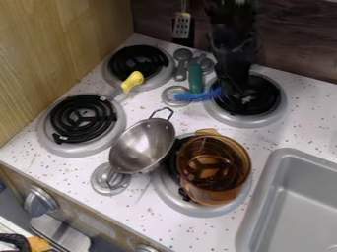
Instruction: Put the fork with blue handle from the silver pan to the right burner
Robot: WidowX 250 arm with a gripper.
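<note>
Fork with blue handle (197, 95): you have it at the back right burner (272, 101), its handle pointing left past the rim and its other end going in under the hand (233, 93). A small pale glint over the coils may be its metal end, but you cannot be sure. The front panel (97, 222) below the desk (145, 214) carries a faint patch, too small for you to read.

The hand hides much of the fork's middle, and black on black swallows its outline, so though it is nearly shut, you cannot tell whether it is closed on the fork. The amber pot (234, 189) hides part of the front right burner (178, 203); the sink (260, 206) runs off at the right and bottom edges. At the lower left corner you get just part of a dark thing with an orange piece, hard to name.

Your arm (233, 37) comes in from the top edge, right of the middle, and hangs almost straight down in front of the dark wall, its upper part blending into it. The hand sits low over the burner's left part, well apart from the silver pan (143, 145).
</note>
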